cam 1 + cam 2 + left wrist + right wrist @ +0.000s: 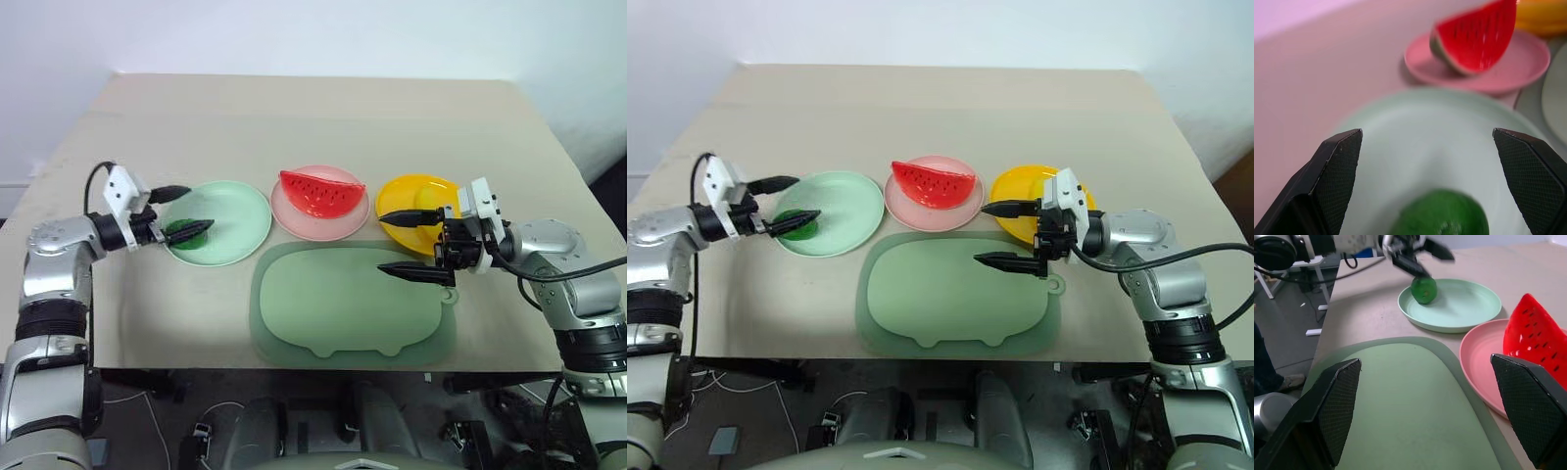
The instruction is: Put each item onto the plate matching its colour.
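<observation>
Lime on green plate, my left gripper wide over it; right gripper wide, empty; sorting looks done; next, retract both.

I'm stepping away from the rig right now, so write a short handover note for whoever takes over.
Left hand: open, over the mint green plate, nothing held; the lime lies on that plate beneath its fingers.
Right hand: open, empty, between the orange-yellow plate and the pig-shaped mat.
Watermelon wedge: on the pink plate.
Banana: on the orange-yellow plate.
Done: lime, watermelon, banana.
Left: draw both arms back.
</observation>
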Action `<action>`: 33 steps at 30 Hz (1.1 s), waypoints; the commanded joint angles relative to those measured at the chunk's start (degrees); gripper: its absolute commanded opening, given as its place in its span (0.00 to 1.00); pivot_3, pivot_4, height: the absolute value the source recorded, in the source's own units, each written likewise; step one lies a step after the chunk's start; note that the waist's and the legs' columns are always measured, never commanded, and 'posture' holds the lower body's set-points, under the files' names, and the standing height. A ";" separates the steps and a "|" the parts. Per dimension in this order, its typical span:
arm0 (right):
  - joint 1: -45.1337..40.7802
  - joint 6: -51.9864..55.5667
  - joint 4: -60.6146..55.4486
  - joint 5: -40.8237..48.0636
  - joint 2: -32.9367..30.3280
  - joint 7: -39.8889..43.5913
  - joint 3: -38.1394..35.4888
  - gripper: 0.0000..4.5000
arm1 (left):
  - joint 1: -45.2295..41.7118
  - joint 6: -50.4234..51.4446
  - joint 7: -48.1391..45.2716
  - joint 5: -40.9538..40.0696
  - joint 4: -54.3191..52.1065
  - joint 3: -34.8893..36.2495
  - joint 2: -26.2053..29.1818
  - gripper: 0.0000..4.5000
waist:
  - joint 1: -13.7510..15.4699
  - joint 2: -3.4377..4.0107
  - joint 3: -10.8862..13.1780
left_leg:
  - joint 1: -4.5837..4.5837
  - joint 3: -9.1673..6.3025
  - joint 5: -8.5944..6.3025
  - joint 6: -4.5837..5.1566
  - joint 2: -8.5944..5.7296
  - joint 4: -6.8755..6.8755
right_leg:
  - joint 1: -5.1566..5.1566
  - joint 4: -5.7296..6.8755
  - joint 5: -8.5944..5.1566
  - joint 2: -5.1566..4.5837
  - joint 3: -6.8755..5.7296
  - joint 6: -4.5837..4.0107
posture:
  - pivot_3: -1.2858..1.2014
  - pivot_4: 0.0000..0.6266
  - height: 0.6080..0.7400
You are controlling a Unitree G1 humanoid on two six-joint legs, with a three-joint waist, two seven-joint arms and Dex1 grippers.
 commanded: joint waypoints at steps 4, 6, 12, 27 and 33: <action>-0.23 -0.96 -1.75 0.89 -0.17 0.09 -1.87 1.00 | 1.41 6.43 2.84 -6.36 -11.00 5.99 2.03 1.00 | 0.06 0.00 0.00 | -0.02 -0.02 0.00 0.00 0.00 0.01 | 0.00 -0.01 0.00 0.00 0.00 0.00 | 0.52 0.24 0.97; -0.23 -1.26 -1.56 0.78 0.03 0.08 -1.79 1.00 | 2.45 8.25 3.29 -7.65 -14.06 7.04 2.63 1.00 | 0.08 0.00 0.00 | -0.02 -0.02 0.00 0.00 0.00 0.01 | 0.00 -0.01 0.00 0.00 0.00 0.00 | 0.52 0.24 0.97; 0.82 -1.54 -1.56 1.04 -0.06 0.24 -2.23 1.00 | 11.00 13.95 1.30 -13.46 -23.16 12.80 5.49 1.00 | -0.22 0.01 0.00 | 0.01 0.00 0.00 -0.01 0.02 -0.02 | 0.00 -0.02 0.00 0.01 0.01 0.00 | 0.52 0.24 0.97; 11.36 -2.90 -4.21 1.01 -3.98 -0.01 -9.71 1.00 | 33.51 4.98 -7.45 -16.48 -28.44 20.33 1.06 1.00 | 0.15 0.01 0.00 | 0.08 -0.03 0.00 0.00 0.02 -0.03 | 0.09 -0.08 -0.02 -0.02 0.01 -0.02 | 0.52 0.24 0.97; 16.27 -5.17 -3.37 1.24 -4.87 0.04 -14.60 1.00 | 36.36 1.50 -8.01 -15.15 -26.53 19.54 -0.33 1.00 | 0.19 0.01 0.00 | 0.14 -0.02 0.00 0.00 0.04 -0.05 | 0.11 -0.07 -0.02 0.01 0.02 -0.02 | 0.52 0.24 0.97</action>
